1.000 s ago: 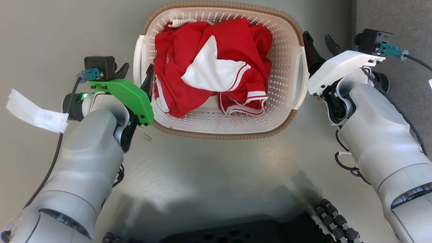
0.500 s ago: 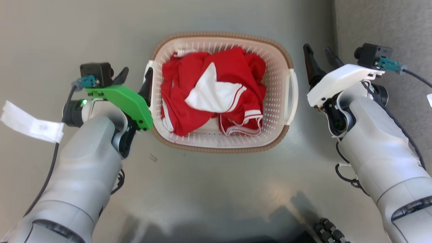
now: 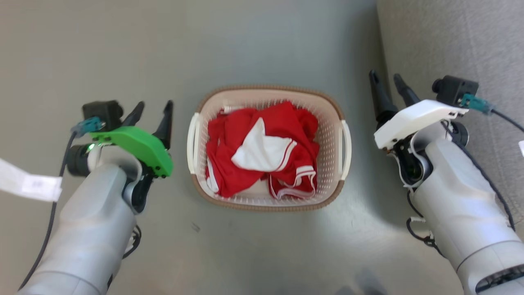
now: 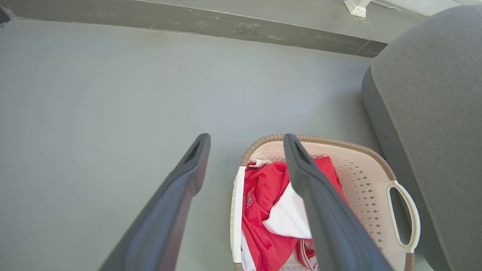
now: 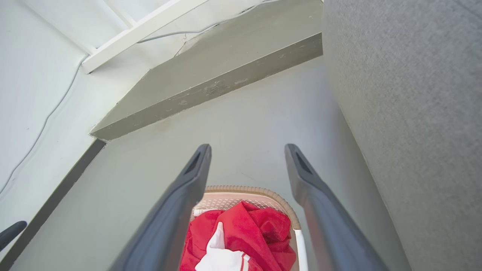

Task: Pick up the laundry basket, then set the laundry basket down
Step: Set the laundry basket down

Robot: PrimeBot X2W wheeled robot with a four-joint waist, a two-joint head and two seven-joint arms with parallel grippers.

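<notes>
Laundry basket (image 3: 268, 87) on floor (image 3: 262, 41) | left fingers (image 3: 166, 123) now clear of handle (image 3: 191, 143) | right fingers (image 3: 378, 96) likewise | both spread, empty

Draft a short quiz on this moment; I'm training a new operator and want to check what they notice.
1. True or false: the laundry basket stands on the floor with neither gripper touching it.
2. What lies in the basket? A) a red and white garment B) blue towels C) nothing
3. Fill in: the jaws of the left gripper and the right gripper are both ____.
Key: 1 true; 2 A; 3 open.
</notes>
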